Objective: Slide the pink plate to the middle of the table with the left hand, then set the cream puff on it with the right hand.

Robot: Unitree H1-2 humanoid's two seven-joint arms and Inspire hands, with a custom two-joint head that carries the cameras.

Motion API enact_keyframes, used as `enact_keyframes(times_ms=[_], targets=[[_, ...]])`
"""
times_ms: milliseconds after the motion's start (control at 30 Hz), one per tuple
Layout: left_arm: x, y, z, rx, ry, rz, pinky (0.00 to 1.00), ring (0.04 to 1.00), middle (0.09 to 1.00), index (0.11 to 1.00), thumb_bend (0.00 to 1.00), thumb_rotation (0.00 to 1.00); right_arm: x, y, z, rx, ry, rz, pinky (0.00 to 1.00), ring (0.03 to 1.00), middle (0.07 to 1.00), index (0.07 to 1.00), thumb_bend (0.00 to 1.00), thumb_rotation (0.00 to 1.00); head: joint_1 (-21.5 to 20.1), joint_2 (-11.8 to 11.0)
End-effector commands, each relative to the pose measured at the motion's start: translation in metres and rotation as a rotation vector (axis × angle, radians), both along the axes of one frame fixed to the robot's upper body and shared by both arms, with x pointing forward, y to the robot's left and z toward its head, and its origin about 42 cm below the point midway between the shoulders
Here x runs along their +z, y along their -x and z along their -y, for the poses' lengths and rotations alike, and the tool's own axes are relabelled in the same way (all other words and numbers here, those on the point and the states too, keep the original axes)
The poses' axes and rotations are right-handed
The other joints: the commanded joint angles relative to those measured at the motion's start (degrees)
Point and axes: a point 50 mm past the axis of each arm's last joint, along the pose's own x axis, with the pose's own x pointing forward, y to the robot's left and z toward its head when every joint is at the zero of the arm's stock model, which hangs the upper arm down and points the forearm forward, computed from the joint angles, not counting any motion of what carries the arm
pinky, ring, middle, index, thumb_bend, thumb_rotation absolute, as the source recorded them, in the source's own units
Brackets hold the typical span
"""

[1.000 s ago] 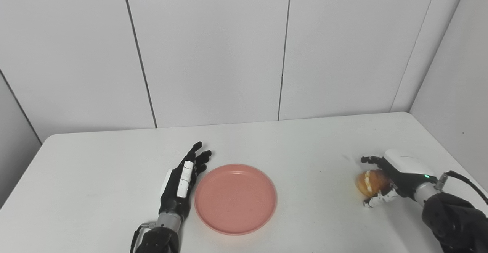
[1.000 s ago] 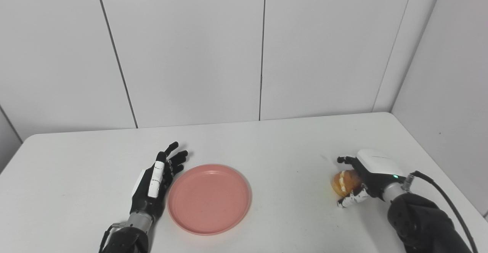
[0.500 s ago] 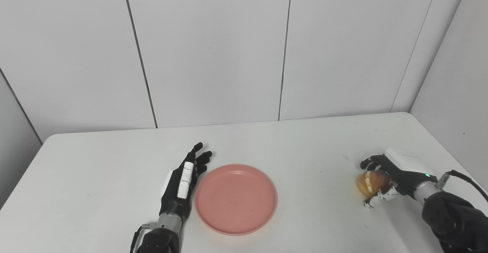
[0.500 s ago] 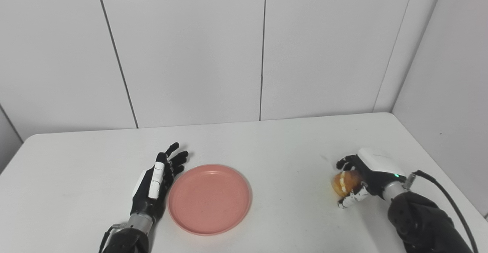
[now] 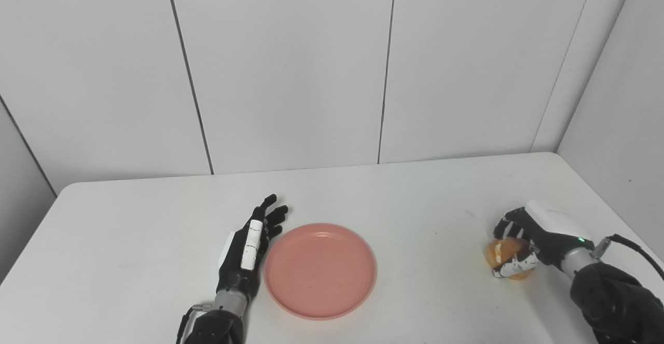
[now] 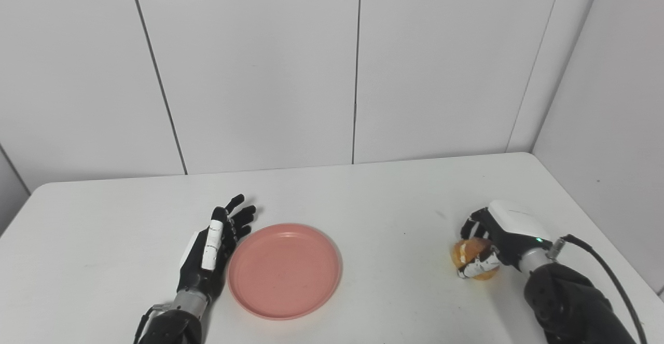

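Fingers and thumb of the right hand (image 5: 524,243) wrap the cream puff (image 5: 504,259), low at the tabletop's (image 5: 415,198) 4 o'clock edge. Grip lightly, lift straight, then carry toward 9 o'clock to the pink plate (image 5: 320,269). Left hand (image 5: 248,248), fingers spread and empty, rests just beside its rim.

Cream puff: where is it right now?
The cream puff is at the table's right side, enclosed by the right hand, well right of the pink plate.
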Motion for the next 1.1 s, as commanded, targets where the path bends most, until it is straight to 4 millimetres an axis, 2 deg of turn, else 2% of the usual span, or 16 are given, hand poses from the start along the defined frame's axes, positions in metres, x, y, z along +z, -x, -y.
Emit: enact_keyframes(times_ms=[0, 167, 400, 533, 733, 767, 867, 900, 1067], targets=[[-0.033, 0.015, -0.003, -0.014, -0.029, -0.164, 0.89, 0.883, 0.832, 0.85, 0.8, 0.98, 0.017, -0.002, 0.008, -0.032, 0.036, 0.031, 0.31, 0.395, 0.478, 0.519, 0.52, 0.0, 0.1, 0.0], [-0.032, 0.013, -0.003, -0.018, -0.036, -0.159, 0.88, 0.879, 0.836, 0.858, 0.8, 0.99, 0.021, -0.001, 0.004, 0.006, 0.027, 0.075, 0.33, 0.402, 0.48, 0.52, 0.52, 0.0, 0.4, 0.1], [-0.031, 0.012, -0.002, -0.021, -0.04, -0.158, 0.87, 0.874, 0.834, 0.859, 0.8, 1.0, 0.05, 0.006, -0.02, 0.09, 0.003, 0.163, 0.28, 0.375, 0.457, 0.537, 0.51, 0.0, 0.5, 0.1], [-0.029, 0.012, 0.001, -0.026, -0.039, -0.153, 0.87, 0.874, 0.838, 0.86, 0.79, 1.0, 0.071, 0.011, -0.045, 0.179, -0.025, 0.239, 0.3, 0.376, 0.462, 0.543, 0.51, 0.0, 1.0, 0.2], [-0.029, 0.013, 0.006, -0.022, -0.038, -0.156, 0.86, 0.864, 0.837, 0.858, 0.79, 0.99, 0.085, 0.012, -0.076, 0.28, -0.042, 0.291, 0.23, 0.362, 0.442, 0.539, 0.51, 0.0, 2.2, 0.4], [-0.029, 0.013, 0.006, -0.021, -0.037, -0.158, 0.87, 0.864, 0.836, 0.857, 0.79, 0.99, 0.088, 0.012, -0.084, 0.292, -0.045, 0.296, 0.26, 0.372, 0.449, 0.54, 0.51, 0.0, 2.3, 0.4], [-0.029, 0.015, 0.008, -0.017, -0.036, -0.163, 0.87, 0.866, 0.837, 0.859, 0.79, 0.99, 0.097, 0.014, -0.112, 0.367, -0.071, 0.316, 0.25, 0.364, 0.445, 0.539, 0.51, 0.0, 3.6, 0.5], [-0.03, 0.015, 0.009, -0.016, -0.038, -0.164, 0.87, 0.865, 0.836, 0.859, 0.79, 0.99, 0.099, 0.014, -0.119, 0.391, -0.072, 0.323, 0.28, 0.375, 0.462, 0.537, 0.51, 0.0, 3.6, 0.5], [-0.03, 0.018, 0.011, -0.015, -0.043, -0.161, 0.86, 0.864, 0.838, 0.864, 0.8, 0.99, 0.104, 0.013, -0.155, 0.491, -0.077, 0.318, 0.24, 0.365, 0.454, 0.532, 0.51, 0.0, 5.5, 0.6]])
